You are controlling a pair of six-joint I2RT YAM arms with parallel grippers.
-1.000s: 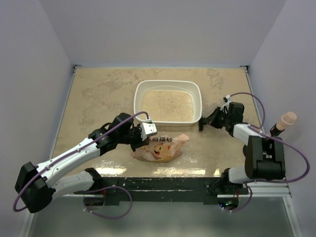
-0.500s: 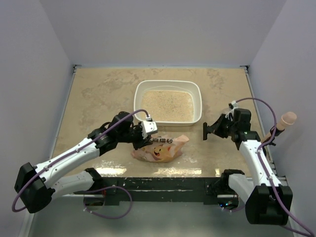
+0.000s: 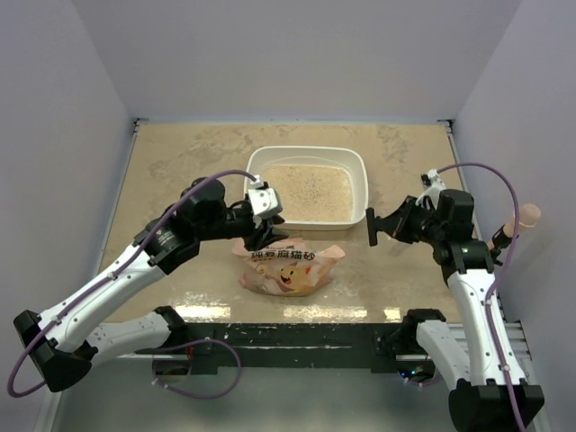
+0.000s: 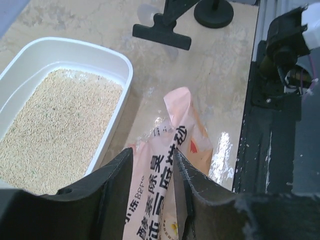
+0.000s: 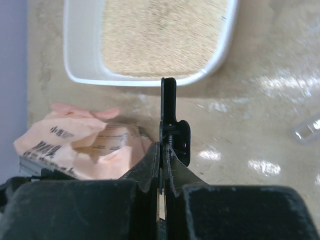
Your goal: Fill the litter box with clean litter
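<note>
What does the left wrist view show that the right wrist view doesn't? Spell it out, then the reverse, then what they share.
Only the left wrist view: the left hand opening above the pink bag, and the black rail along the near edge of the table. Only the right wrist view: a small clear piece lying on the table at the picture's right edge. Both: the litter box, the litter in it, the bag beside the box, and the right hand, shut on a black T-shaped tool.

pink printed bag — crumpled, beige tabletop
</note>
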